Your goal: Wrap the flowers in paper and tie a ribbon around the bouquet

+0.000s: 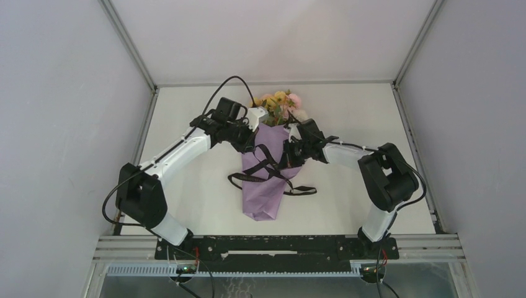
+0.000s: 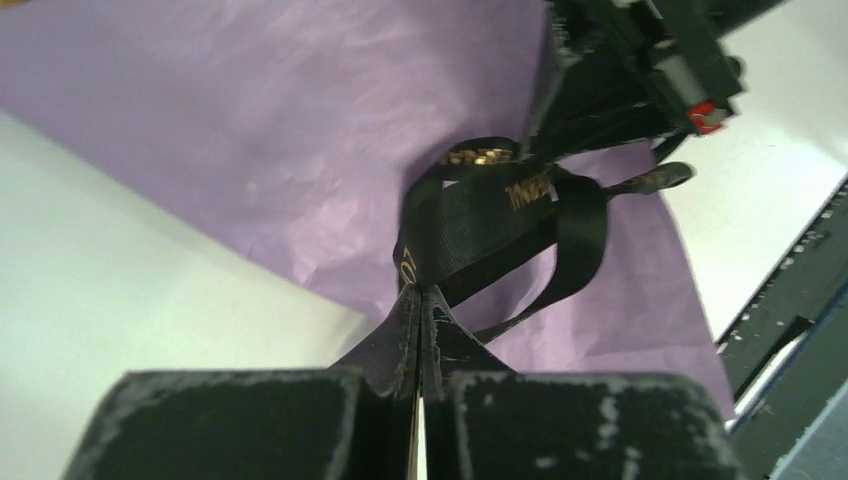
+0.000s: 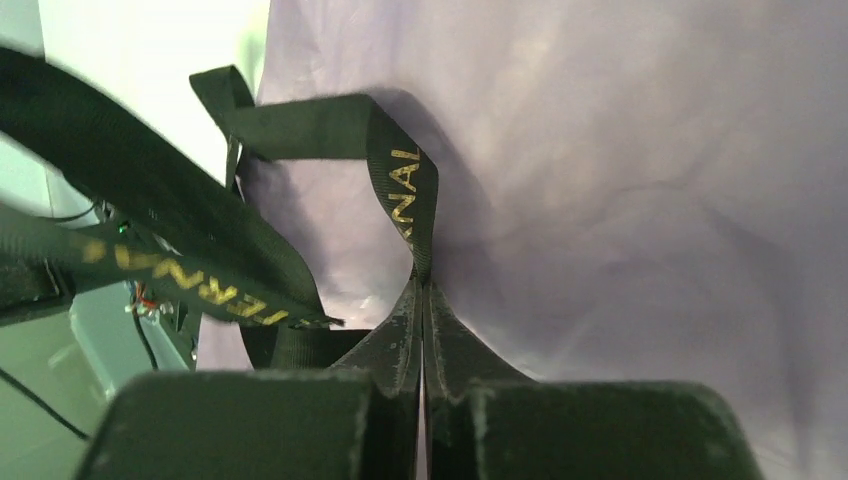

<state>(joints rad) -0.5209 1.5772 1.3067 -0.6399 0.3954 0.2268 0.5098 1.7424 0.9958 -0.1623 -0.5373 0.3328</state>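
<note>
In the top view, both sets of fingertips are masked by the wrists above the bouquet [image 1: 265, 186], so only the wrist cameras show the grips. The stems of the flowers [image 1: 279, 102] are hidden inside the lilac-purple paper cone [image 1: 260, 198]. Only the pink, yellow and cream heads show, spilling from its open far end. The cone's narrow folded tip points toward the arm bases. The gold lettering on the black ribbon [image 1: 267, 166] is too small to read from above and only partly legible up close. In the left wrist view the ribbon's loops are tangled enough that their path cannot be traced.

The bouquet lies on the white table [image 1: 186, 205], midway between the two arms. The ribbon crosses its middle, and loose ends trail onto the table on either side.

The left gripper [image 2: 420, 298] has its jaws pressed fully together, with a fold of ribbon pinched at the tips well above the paper. The right gripper [image 3: 422, 288] is likewise clamped, a twisted strand of ribbon rising from between its tips against the purple sheet. The two grippers sit close together over the upper half of the cone.
</note>
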